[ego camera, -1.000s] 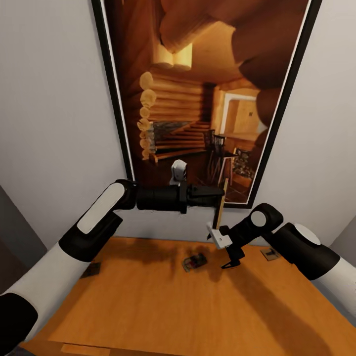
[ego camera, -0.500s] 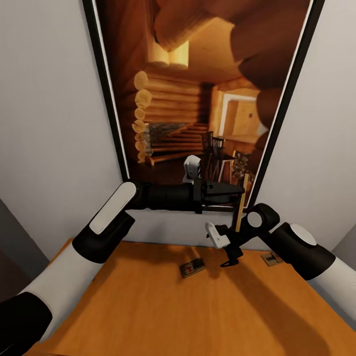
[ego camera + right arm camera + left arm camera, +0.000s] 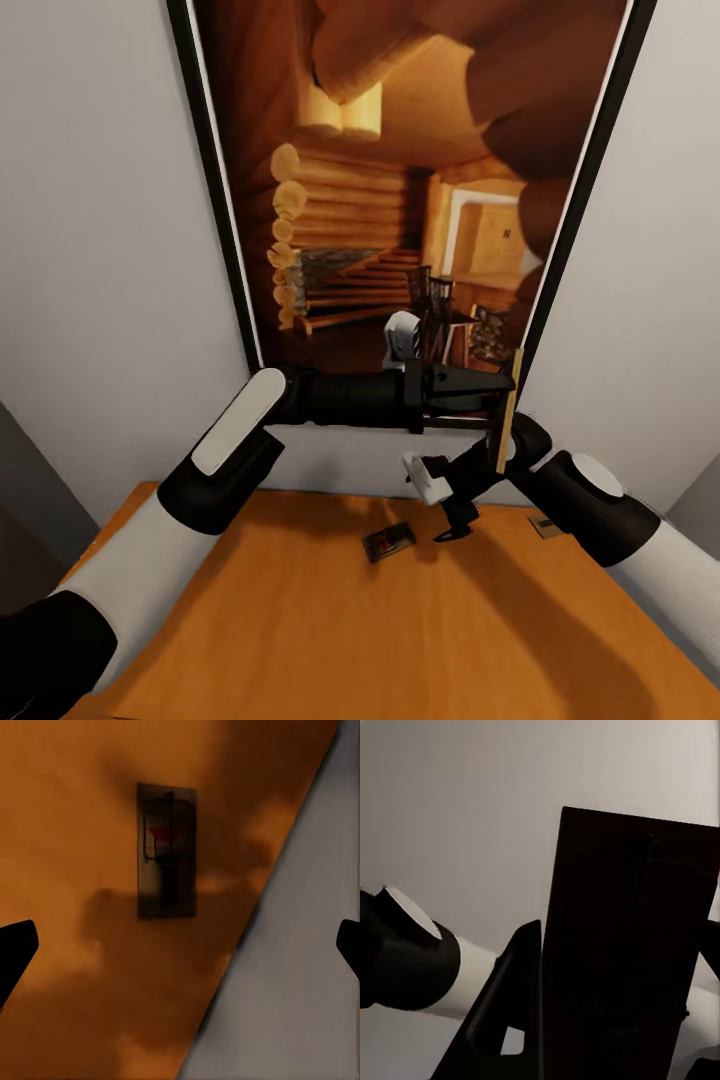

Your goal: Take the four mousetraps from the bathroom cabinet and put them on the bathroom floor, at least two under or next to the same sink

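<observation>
My left gripper is shut on a mousetrap, held edge-on in the air in front of the wall. In the left wrist view that trap shows as a dark upright slab between the fingers. A second mousetrap lies flat on the orange-brown cabinet top near its back edge. My right gripper hangs open just to its right and a little above. The right wrist view looks down on this trap, with the open gripper apart from it. A third mousetrap lies beside my right forearm.
A large black-framed picture of a log cabin hangs on the pale wall right behind the cabinet. The cabinet's back edge meets the grey wall. My right forearm reaches in low under the left gripper.
My left gripper has carried its mousetrap to the right, over the right wrist. The right gripper has shifted slightly left. The camera moved between the first two frames.
</observation>
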You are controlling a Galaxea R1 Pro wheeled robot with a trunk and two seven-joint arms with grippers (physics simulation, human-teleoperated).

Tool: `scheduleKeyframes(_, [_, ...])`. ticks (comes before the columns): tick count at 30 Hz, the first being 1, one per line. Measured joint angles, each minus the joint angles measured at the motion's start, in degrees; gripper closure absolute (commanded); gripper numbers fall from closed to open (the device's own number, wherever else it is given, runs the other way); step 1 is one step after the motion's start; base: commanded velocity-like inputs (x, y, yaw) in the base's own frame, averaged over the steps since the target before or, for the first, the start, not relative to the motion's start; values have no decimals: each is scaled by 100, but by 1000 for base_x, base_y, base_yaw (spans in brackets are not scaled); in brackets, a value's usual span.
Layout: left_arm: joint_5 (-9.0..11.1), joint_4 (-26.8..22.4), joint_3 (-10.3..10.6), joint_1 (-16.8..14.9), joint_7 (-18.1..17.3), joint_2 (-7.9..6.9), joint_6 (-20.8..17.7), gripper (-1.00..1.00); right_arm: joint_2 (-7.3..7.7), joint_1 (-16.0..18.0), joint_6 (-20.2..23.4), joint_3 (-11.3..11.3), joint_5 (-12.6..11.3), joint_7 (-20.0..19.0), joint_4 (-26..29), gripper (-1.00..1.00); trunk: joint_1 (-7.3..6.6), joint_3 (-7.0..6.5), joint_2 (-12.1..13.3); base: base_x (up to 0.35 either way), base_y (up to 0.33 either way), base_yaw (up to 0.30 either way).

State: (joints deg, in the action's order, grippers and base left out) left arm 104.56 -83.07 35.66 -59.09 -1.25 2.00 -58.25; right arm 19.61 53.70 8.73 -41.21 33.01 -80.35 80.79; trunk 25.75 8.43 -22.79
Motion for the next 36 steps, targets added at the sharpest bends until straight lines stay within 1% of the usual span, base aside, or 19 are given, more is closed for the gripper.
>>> scheduleKeyframes(1, [-1, 0, 6, 0, 1, 16, 1, 100, -93, 0, 3, -36, 65, 0, -53, -100, 0, 0, 0, 0, 0, 0])
scheduleKeyframes(2, [-2, 0, 11, 0, 1, 27, 2, 100, -205, 0, 6, -85, 183, 3, -138, -100, 0, 0, 0, 0, 0, 0])
scheduleKeyframes(3, [-3, 2, 15, 0, 3, 30, 3, 100, -270, 0, 8, -113, 263, 4, -194, -100, 0, 0, 0, 0, 0, 0])
scheduleKeyframes(5, [-9, 6, 23, 0, 7, 39, 3, 100, -548, 0, 12, -203, 662, 12, -434, -100, 0, 0, 0, 0, 0, 0])
scheduleKeyframes(6, [-9, 6, 25, 0, 7, 40, 3, 100, -621, 0, 13, -215, 772, 15, -494, -100, 0, 0, 0, 0, 0, 0])
scheduleKeyframes(8, [-12, 8, 33, 0, 12, 43, 4, 100, -865, 0, 10, -241, 1126, 22, -692, -100, 0, 0, 0, 0, 0, 0])
scheduleKeyframes(10, [-13, 8, 35, 0, 18, 44, 4, 100, -965, 0, -9, -247, 1243, 23, -780, -100, 0, 0, 0, 0, 0, 0])
scheduleKeyframes(14, [-20, 9, 43, 0, 24, 50, 4, 100, -1036, -5, -152, -249, 1309, 15, -872, -100, 0, 0, 0, 0, 0, 0])
scheduleKeyframes(17, [-22, 9, 46, 0, 25, 53, 4, 100, -1068, -7, -437, -243, 1311, -9, -1028, -100, 0, 0, 0, 0, 0, 0])
scheduleKeyframes(20, [-23, 9, 50, 0, 29, 57, 4, 100, -1087, -8, -596, -237, 1301, -24, -1200, -100, 0, 0, 0, 0, 0, 0])
scheduleKeyframes(22, [-23, 9, 53, 0, 28, 60, 6, 100, -1091, -8, -641, -234, 1249, -23, -1282, -100, 0, 0, 0, 0, 0, 0])
scheduleKeyframes(28, [-24, 9, 133, 0, 26, 62, 19, 100, -1081, -8, -692, -218, 878, -23, -1394, -100, 0, 0, 0, 0, 0, 0])
scheduleKeyframes(32, [-24, 9, 185, 0, 26, 68, 21, 100, -1077, -5, -701, -217, 822, -23, -1412, -100, 0, 0, 0, 0, 0, 0])
scheduleKeyframes(36, [-19, 8, 208, 0, 27, 141, 21, 100, -1074, -4, -705, -217, 797, -24, -1468, -100, -1, 0, -1, 43, -38, 0])
